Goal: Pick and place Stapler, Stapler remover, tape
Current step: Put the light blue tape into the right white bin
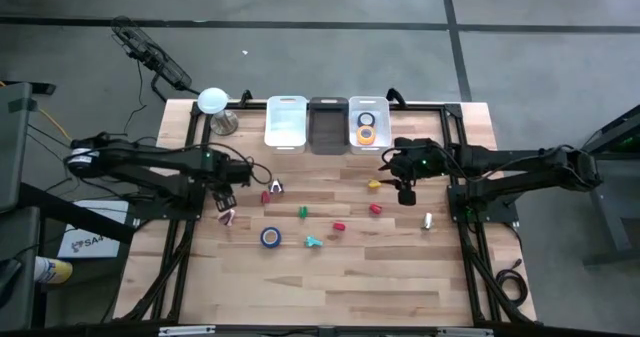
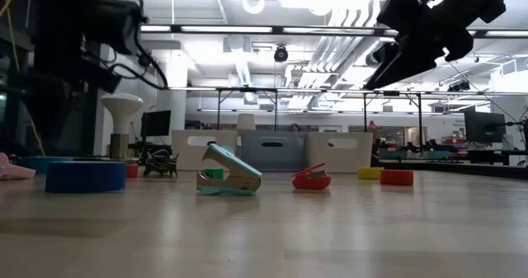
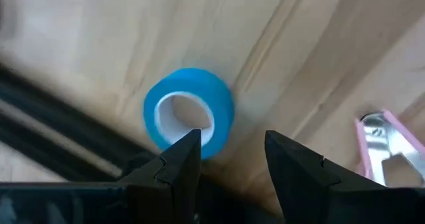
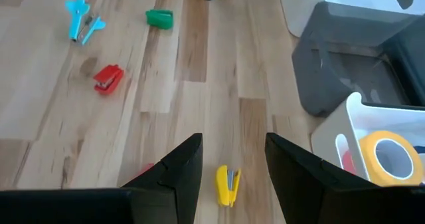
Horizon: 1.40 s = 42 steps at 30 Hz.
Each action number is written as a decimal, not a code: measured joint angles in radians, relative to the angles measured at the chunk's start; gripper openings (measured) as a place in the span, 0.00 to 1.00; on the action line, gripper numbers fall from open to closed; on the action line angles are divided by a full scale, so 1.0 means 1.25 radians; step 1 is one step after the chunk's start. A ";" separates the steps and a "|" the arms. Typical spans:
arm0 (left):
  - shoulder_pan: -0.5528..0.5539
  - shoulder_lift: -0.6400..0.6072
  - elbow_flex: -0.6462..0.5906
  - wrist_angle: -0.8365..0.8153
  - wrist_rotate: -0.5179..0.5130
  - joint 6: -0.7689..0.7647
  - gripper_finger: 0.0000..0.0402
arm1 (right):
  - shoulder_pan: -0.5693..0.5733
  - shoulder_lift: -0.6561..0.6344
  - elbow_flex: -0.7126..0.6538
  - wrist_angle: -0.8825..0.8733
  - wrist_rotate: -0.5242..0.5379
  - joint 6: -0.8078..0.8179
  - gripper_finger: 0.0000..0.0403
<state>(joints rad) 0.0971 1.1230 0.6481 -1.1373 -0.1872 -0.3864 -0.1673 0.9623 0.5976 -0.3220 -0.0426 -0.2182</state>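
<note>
Some of the job looked done. A yellow tape roll (image 1: 367, 134) already lay inside the right-hand white bin (image 1: 366, 108), with a blue-rimmed roll (image 1: 366, 119) in there next to it. The grey bin (image 1: 328, 110) and the left white bin (image 1: 286, 109) looked like they held nothing.

Lots was left out on the wooden table (image 1: 400, 277). A dark blue tape roll (image 1: 270, 237) lay flat, well apart from the grey bin toward the front edge. A teal staple remover (image 2: 228, 176) sat just beside that roll, its long side running left to right in the low view, mouth to the left. Red (image 4: 108, 78), green (image 4: 159, 18) and yellow (image 4: 228, 185) little staplers were scattered near the grey bin.

The left gripper (image 3: 232, 154) hung over a light blue tape roll (image 3: 189, 113), far to the left of the grey bin. Its fingers were apart and held nothing. That roll lay flat, hole up.

The right gripper (image 4: 234, 159) floated near the right-hand white bin, fingers apart, holding nothing, above the yellow stapler, whose long side ran between its fingers.
</note>
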 joint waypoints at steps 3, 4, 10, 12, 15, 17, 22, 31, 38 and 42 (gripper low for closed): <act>0.052 -0.002 -0.026 0.031 0.027 0.034 0.41 | 0.000 0.000 0.000 -0.002 -0.004 0.000 0.39; 0.067 -0.006 -0.032 0.032 0.028 0.038 0.41 | 0.000 0.000 0.000 -0.002 -0.013 0.003 0.39; 0.158 -0.020 -0.039 0.053 0.054 0.112 0.41 | 0.000 0.000 0.000 -0.002 -0.058 0.007 0.39; 0.195 -0.025 -0.038 0.064 0.057 0.139 0.41 | 0.000 0.000 0.000 -0.002 -0.066 0.006 0.39; 0.238 -0.024 -0.039 0.060 0.062 0.147 0.41 | 0.000 0.000 0.000 -0.002 -0.072 0.006 0.39; 0.258 -0.025 -0.039 0.068 0.081 0.160 0.41 | 0.000 -0.001 0.000 -0.002 -0.078 0.006 0.39; 0.285 -0.024 -0.051 0.085 0.118 0.146 0.41 | 0.000 -0.001 0.000 -0.001 -0.098 0.006 0.39; 0.285 -0.024 -0.162 0.169 0.169 0.064 0.41 | 0.000 -0.001 0.000 0.009 -0.103 0.006 0.39; 0.284 -0.025 -0.176 0.179 0.177 0.070 0.39 | 0.000 -0.001 0.000 0.009 -0.104 0.006 0.39; 0.284 -0.025 -0.177 0.180 0.164 0.082 0.30 | 0.000 -0.001 0.000 0.009 -0.104 0.006 0.39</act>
<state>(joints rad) 0.4519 1.0916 0.4267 -0.9123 0.0182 -0.2844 -0.1673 0.9615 0.5976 -0.3107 -0.1721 -0.2104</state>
